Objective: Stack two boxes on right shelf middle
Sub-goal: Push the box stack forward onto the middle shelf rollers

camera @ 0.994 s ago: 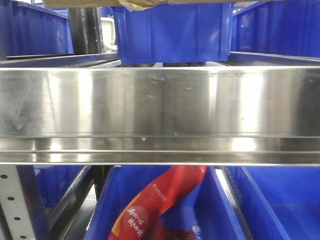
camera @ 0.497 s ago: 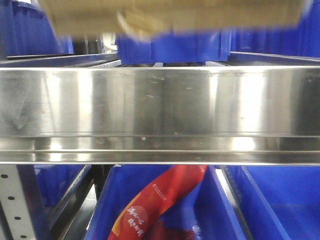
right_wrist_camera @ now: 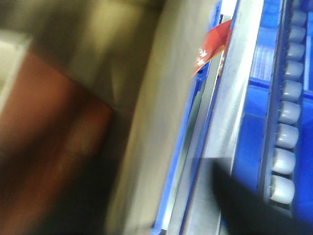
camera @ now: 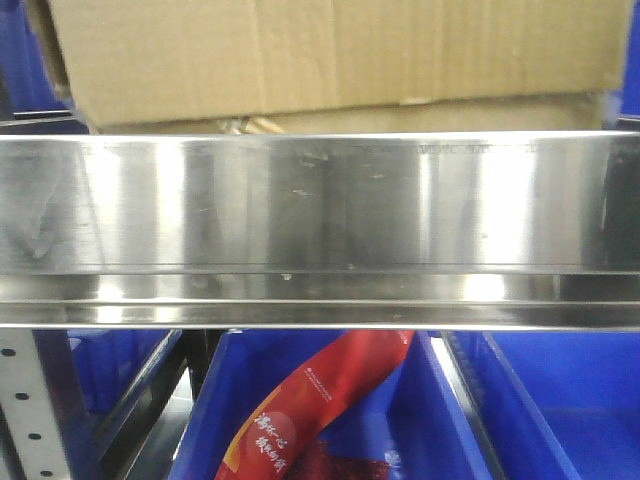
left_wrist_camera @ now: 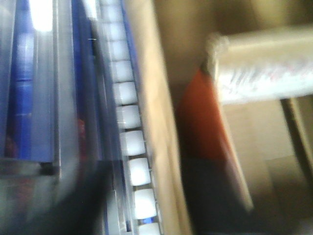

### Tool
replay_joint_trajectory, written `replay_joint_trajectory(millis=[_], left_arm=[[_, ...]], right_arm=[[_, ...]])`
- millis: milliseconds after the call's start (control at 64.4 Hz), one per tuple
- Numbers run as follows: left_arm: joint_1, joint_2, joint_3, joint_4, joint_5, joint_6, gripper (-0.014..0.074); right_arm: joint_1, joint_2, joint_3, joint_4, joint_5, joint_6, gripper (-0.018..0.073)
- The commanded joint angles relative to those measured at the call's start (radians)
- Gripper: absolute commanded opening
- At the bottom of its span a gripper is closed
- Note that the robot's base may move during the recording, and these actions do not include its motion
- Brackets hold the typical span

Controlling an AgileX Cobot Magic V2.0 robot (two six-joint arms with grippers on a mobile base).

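Stainless-steel shelf [camera: 320, 215] is filling the middle of the front view, its broad front rail throwing back bright vertical glare. Grey perforated upright [camera: 22, 400] is showing at lower left. Blue bins [camera: 330, 420] are sitting on the level below; a red printed bag [camera: 320, 395] is lying tilted in the centre bin.

Above the rail, a large brown cardboard box [camera: 330, 55] is spanning nearly the whole width, its face creased with vertical folds. Directly under it a thinner cardboard edge [camera: 450, 115] is showing, the large box lying on it or touching it; whether this lower piece is a separate flat box cannot be told. A yellowish tape scrap [camera: 250, 125] is peeking out at the rail's top edge.

Left wrist view is badly blurred: cardboard wall [left_wrist_camera: 161, 127] is running beside a row of white rollers [left_wrist_camera: 132, 147], with a pale wrapped item [left_wrist_camera: 264, 68] and something orange inside an open box. Right wrist view is equally blurred: cardboard [right_wrist_camera: 156, 122] is lying against a blue bin edge [right_wrist_camera: 254, 132], grey rollers [right_wrist_camera: 288, 117] at right. Neither gripper is showing clearly; cannot tell whether fingers are apart or closed.
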Motion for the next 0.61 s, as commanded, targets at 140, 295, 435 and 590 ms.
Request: replay_joint_trajectory(millis=[140,295,435,590], left_arm=[[-0.001,-0.090,-0.003,0.021,-0.007,0.001,0.0508],[-0.004,-0.191,-0.003,0.013,-0.007,0.001,0.0356],[-0.004,-0.319,0.051,0.018,-0.007,0.001,0.0162],[-0.004,-0.502,0.217,0.018,-0.040,0.001,-0.0076]], right_arm=[[-0.005,-0.078,-0.012,-0.006,-0.033,-0.010,0.0548],[-0.005,-0.167,-0.004,-0.006,-0.037,-0.009,0.0410],[-0.005,-0.283,0.074,-0.006,-0.057,-0.009,0.0116],[-0.005,-0.440,0.268,-0.006,-0.160,-0.009,-0.0167]])
